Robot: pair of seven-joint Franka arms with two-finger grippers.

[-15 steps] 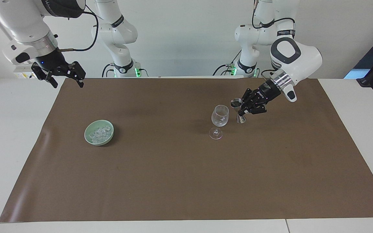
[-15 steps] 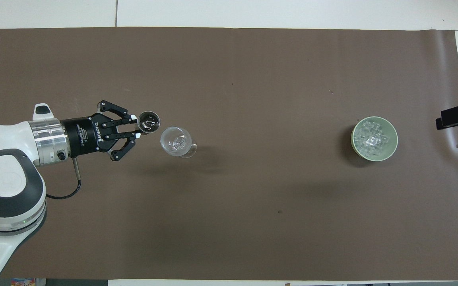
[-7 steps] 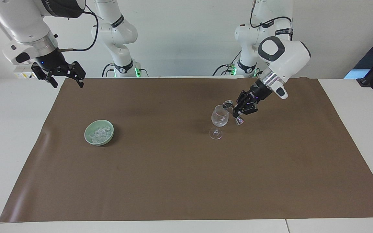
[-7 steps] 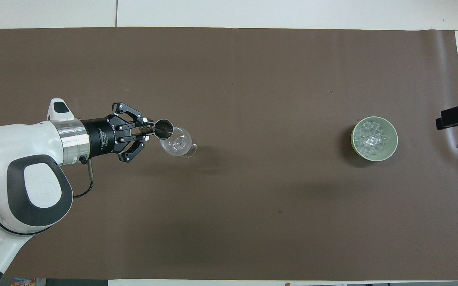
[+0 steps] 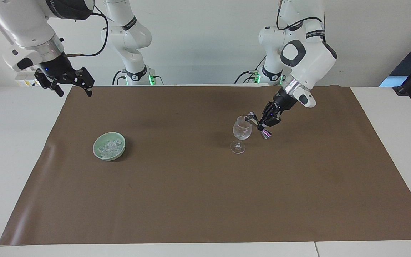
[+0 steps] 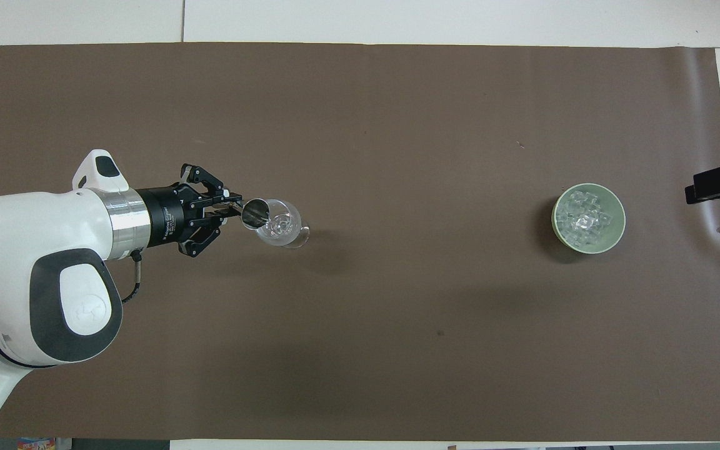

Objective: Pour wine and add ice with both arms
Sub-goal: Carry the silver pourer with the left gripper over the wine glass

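The ice (image 5: 110, 147) lay in the pale green bowl (image 6: 617, 232) toward the right arm's end of the brown mat (image 5: 191, 200). The left gripper (image 5: 264, 124) clamped a metal jigger (image 6: 252, 214), tilted with its mouth at the wine glass (image 5: 242, 129) rim; no liquid stream was discernible. The right gripper (image 5: 70, 82) waited with fingers parted over the mat's edge, appearing in the overhead view only as a cropped black part.

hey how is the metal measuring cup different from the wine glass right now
The metal measuring cup is opaque and shiny; the wine glass is clear. The cup is tipped, mouth at the glass's rim; the glass stands upright. The left gripper holds the cup in the air; the glass rests on the brown mat, untouched by the jaws. The cup looks smaller than the glass. Both are toward the left arm's end.
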